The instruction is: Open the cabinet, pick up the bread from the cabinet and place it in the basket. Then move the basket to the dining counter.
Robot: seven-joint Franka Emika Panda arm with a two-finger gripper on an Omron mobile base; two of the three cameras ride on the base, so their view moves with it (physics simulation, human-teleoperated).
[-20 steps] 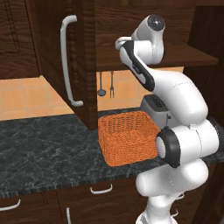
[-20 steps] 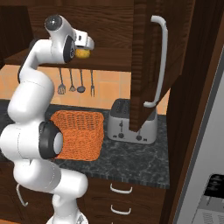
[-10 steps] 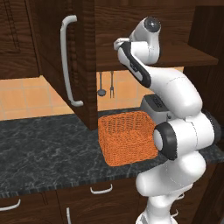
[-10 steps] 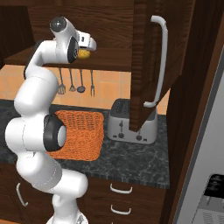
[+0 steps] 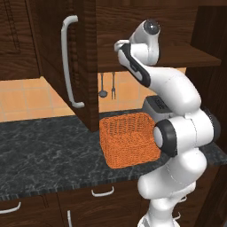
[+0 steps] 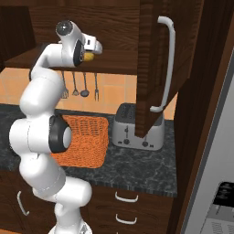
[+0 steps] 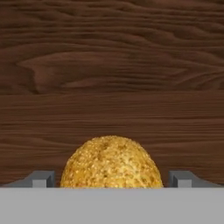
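Dark brown wood wall cabinet (image 5: 84, 53) open, both panelled doors swung outward, long curved silver bar handles (image 6: 167, 64) facing the room. Two-finger gripper (image 7: 112, 177) raised to the level of the wooden shelf (image 5: 195, 55), spread about as wide as the small rounded golden-yellow crusty bread (image 7: 111, 162), one dark finger tip (image 7: 41, 178) at each side of it; firm grip or mere touch impossible to tell. Same bread (image 6: 88, 57) seen from the right base camera as a yellow spot at the front of the white hand, at the shelf's front edge. Behind the bread, plain wood grain of the cabinet interior. Orange woven wicker rectangular basket (image 5: 128, 138) resting on the black veined granite worktop (image 5: 44, 150) below the shelf, well apart from the bread. Silver two-slot toaster (image 6: 137, 130) just beside the basket, dark hanging kitchen utensils (image 6: 84, 84) on the tiled wall behind.
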